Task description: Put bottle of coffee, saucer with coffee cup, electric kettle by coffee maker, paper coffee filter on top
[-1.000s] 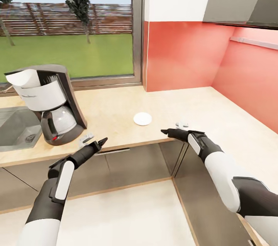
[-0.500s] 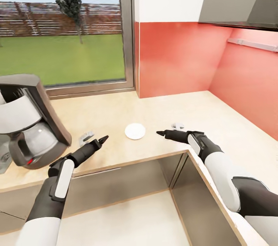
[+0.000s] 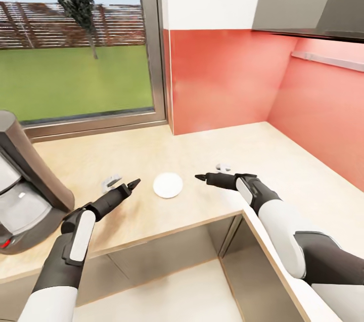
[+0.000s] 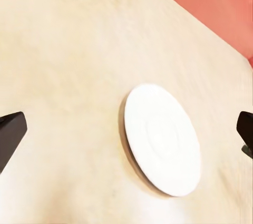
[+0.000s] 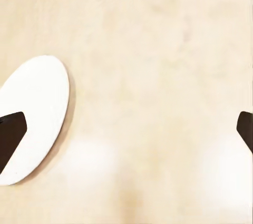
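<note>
The saucer [image 3: 168,185] sits flat on the counter [image 3: 217,145], out in the open, bare of any cup. It's a small round white disc with a faint inner ring, smooth and low-rimmed, lying between the two arms. To its left, at the frame's edge, stands the coffee maker [image 3: 23,188]: dark grey shell, pale front panel, well apart from the saucer.

In the head view the left end effector [image 3: 132,183] hovers just beside the saucer on one side and the right end effector [image 3: 201,178] just beside it on the other, both pointing inward. From that camera each looks like a closed point, but the wrist cameras tell it better: in each, the dark fingertips sit at opposite edges of the picture, so both are spread wide, and both are empty.

In the left wrist view the saucer [image 4: 162,138] lies between the fingertips; in the right wrist view it [image 5: 32,118] is off to one side, partly behind one fingertip.

Now the risk. That plate is thin and sits flush on a smooth wood-grain surface, so a finger likely won't get under the rim; it could skate away from a closing pinch instead. With both arms converging, one could nudge it into the other, or the two could clash.
</note>
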{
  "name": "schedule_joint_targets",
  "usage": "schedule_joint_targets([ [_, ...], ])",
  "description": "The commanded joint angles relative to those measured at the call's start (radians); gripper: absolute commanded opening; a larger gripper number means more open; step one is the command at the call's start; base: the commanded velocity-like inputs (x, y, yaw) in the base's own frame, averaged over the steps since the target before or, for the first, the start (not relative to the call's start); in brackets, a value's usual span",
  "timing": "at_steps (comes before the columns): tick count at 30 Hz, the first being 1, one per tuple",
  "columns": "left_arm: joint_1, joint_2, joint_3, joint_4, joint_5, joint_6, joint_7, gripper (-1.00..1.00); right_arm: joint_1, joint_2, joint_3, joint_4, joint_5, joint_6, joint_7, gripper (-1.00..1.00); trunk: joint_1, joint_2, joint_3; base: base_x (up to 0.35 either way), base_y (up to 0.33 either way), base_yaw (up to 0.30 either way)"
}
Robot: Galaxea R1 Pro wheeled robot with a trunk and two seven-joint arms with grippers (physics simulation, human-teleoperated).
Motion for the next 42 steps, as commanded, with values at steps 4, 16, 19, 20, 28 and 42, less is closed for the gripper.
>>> schedule_joint_targets([
  [4, -0.001, -0.001, 0.003, -0.001, 0.002, 0.008, -0.003, 1.00, -0.001, 0.002, -0.005, 0.017, -0.008, 0.010, 0.008, 1.00, 0.001, -0.002, -0.002, 0.319, 0.081, 0.000],
  [16, -0.001, 0.004, 0.004, 0.041, 0.001, 0.057, -0.005, 1.00, -0.001, 0.001, -0.004, 0.206, -0.007, 0.010, 0.274, 1.00, 0.001, -0.002, -0.002, 0.085, 0.036, 0.000],
  [19, -0.009, 0.007, 0.009, 0.105, 0.003, 0.099, -0.032, 1.00, -0.001, 0.002, -0.004, 0.250, -0.006, 0.010, 0.338, 1.00, 0.001, -0.002, -0.002, 0.000, 0.000, 0.000],
  [20, -0.011, 0.007, 0.010, 0.121, 0.002, 0.105, -0.045, 1.00, -0.001, 0.002, -0.003, 0.258, -0.006, 0.010, 0.353, 1.00, 0.001, -0.002, -0.002, 0.000, 0.000, 0.000],
  [28, -0.033, 0.021, 0.013, 0.186, 0.003, 0.120, -0.074, 1.00, -0.001, 0.005, -0.003, 0.277, -0.005, 0.010, 0.378, 1.00, 0.001, -0.002, -0.002, 0.000, 0.000, 0.000],
  [42, -0.003, 0.030, 0.019, 0.193, 0.070, 0.121, -0.093, 1.00, 0.002, 0.040, -0.052, 0.250, -0.019, 0.046, 0.386, 1.00, 0.001, -0.002, -0.002, 0.030, 0.000, 0.000],
])
